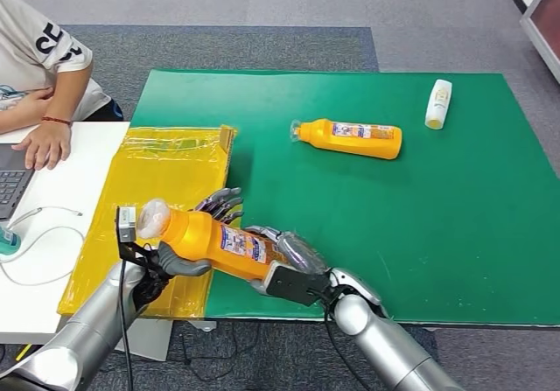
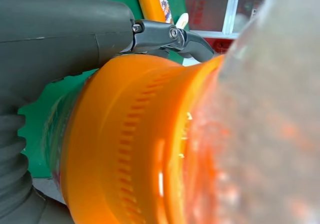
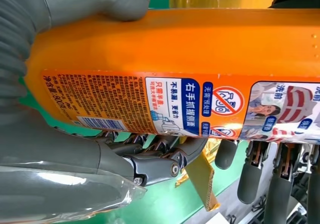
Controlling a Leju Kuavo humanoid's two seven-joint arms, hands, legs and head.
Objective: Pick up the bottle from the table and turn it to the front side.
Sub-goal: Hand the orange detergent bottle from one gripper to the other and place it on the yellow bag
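Pick-up done: orange bottle (image 1: 218, 242) is off the green surface (image 1: 409, 233), lying level in the lower left of the head frame, clear cap toward the left. Left hand (image 1: 198, 225) is still open around the neck end; right hand (image 1: 290, 255) grips the base end. Right wrist view shows the small-print label (image 3: 151, 106) facing the camera. That is probably the back panel, though I can't be sure, so the turn to the front looks unfinished. A second orange bottle (image 1: 348, 137) lies mid-surface, untouched.
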